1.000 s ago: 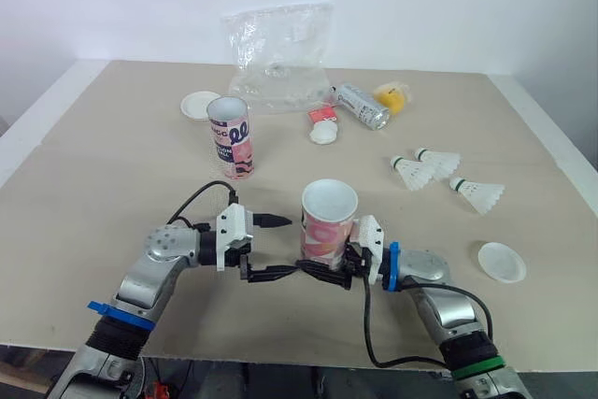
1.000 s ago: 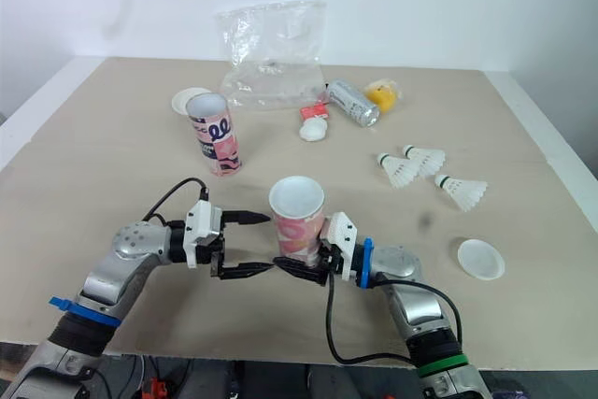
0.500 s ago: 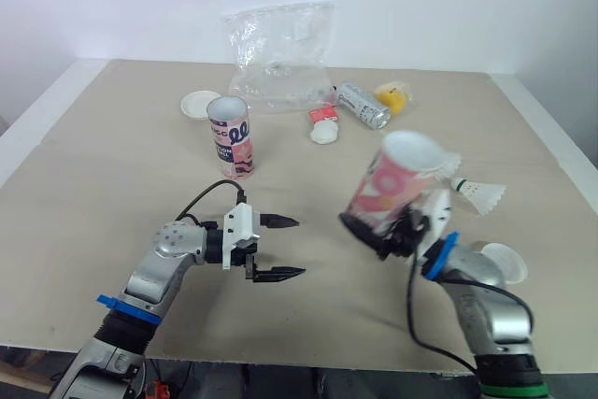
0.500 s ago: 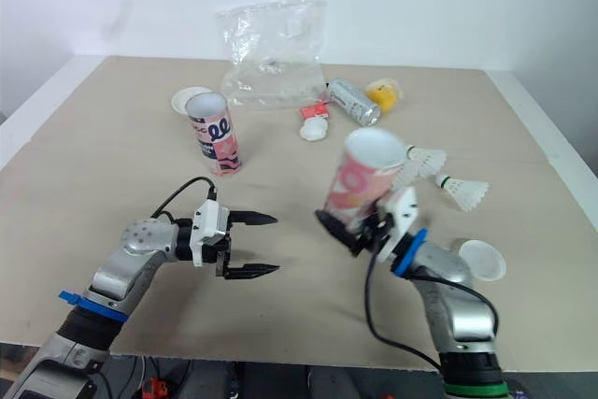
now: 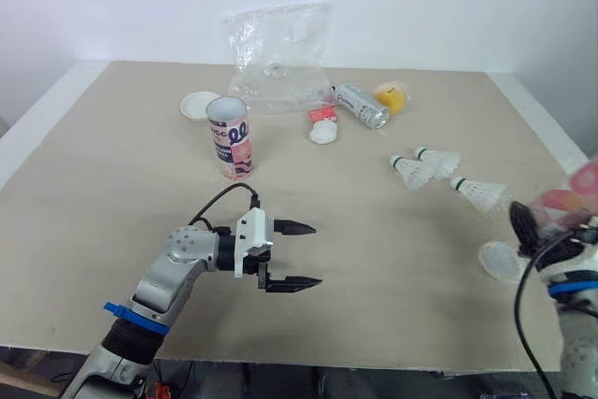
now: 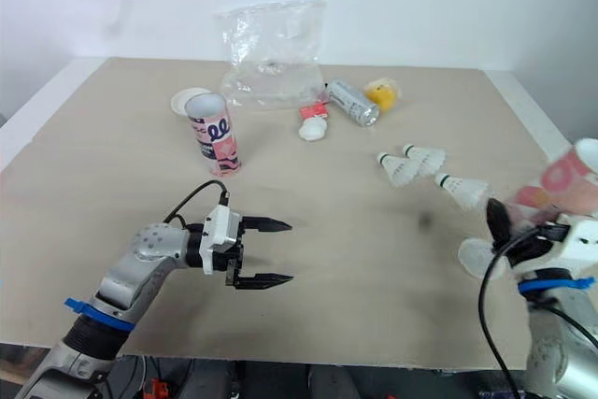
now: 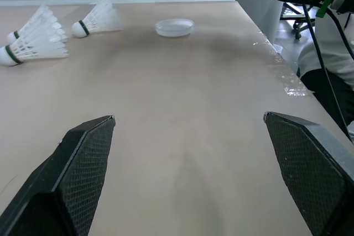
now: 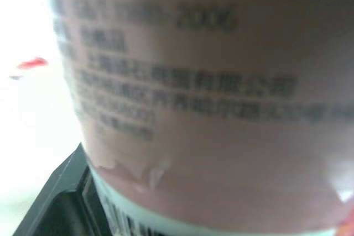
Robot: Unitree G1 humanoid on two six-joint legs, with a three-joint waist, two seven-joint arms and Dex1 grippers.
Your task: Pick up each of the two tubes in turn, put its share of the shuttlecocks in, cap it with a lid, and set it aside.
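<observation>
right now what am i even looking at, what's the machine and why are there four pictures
It is a humanoid robot with two arms, each ending in black two-finger jaws. Two pictures come from cameras on its head, looking down over a table. The other two come from cameras on its wrists, looking along the jaws. The left jaws stand wide open above bare table, holding nothing. The right jaws, at the table's right edge, are shut on a pink tube, seen very close in the right wrist picture. On the table are a second tube standing upright, three shuttlecocks, two white lids, a plastic bag and a metal can.
</observation>
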